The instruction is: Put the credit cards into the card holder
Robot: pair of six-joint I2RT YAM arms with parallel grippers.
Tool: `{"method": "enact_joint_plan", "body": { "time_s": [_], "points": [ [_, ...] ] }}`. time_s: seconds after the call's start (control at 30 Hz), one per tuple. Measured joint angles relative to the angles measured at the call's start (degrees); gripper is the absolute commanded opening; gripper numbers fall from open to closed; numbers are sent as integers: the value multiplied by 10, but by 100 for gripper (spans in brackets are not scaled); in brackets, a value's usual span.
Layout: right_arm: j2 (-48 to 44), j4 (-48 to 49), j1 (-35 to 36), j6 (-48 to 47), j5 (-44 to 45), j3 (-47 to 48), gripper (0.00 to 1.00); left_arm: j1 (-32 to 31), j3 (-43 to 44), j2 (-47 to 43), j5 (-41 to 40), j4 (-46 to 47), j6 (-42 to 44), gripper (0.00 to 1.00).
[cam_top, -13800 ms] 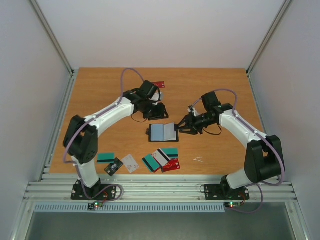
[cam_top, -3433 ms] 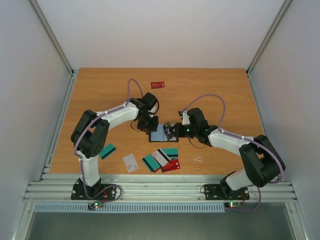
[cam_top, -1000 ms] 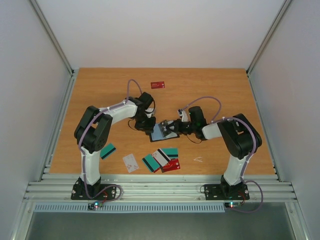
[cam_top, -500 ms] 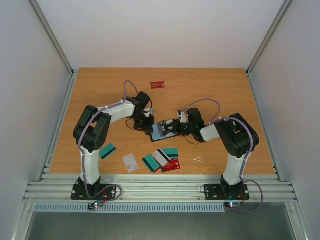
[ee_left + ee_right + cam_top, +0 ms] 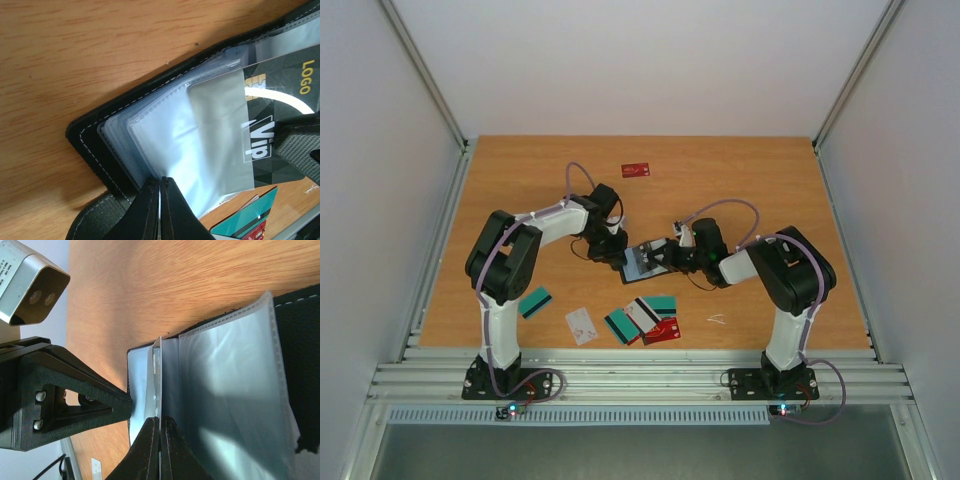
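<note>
At table centre, small black folding card holder [image 5: 645, 262] lies open. Left gripper [image 5: 160, 186] pinches one clear plastic sleeve [image 5: 200, 145]; right gripper [image 5: 160, 422] pinches black VIP credit card [image 5: 280, 100], now covering pale interior exposed earlier: insertion partly done.

The card holder [image 5: 646, 263] lies open at the middle of the frame, its black stitched cover flat on the wood and its clear sleeves fanned, some lifted. A black card [image 5: 280, 117] marked VIP and LOGO sits partway inside one sleeve. Just below the holder, four cards overlap in a cluster [image 5: 645, 318]: two teal, one white with a dark stripe, one red. A white card [image 5: 581, 325] and a teal card [image 5: 535, 302] lie apart at lower left, and a red card [image 5: 636, 170] lies alone at upper centre
</note>
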Motion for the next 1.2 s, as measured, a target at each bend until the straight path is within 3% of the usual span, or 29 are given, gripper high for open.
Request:
{"method": "enact_joint_plan", "body": {
  "time_s": [0.37, 0.53, 0.77, 1.2],
  "points": [
    [4, -10, 0, -3, -17, 7, 2, 0, 0, 0, 0, 0, 1, 4],
    [3, -46, 0, -20, -27, 20, 15, 0, 0, 0, 0, 1, 0, 4],
    [-24, -190, 2, -93, -28, 56, 31, -1, 0, 0, 0, 2, 0, 4],
    [-56, -402, 2, -211, 15, 148, 51, -1, 0, 0, -2, 2, 7, 4]
  ]
}}
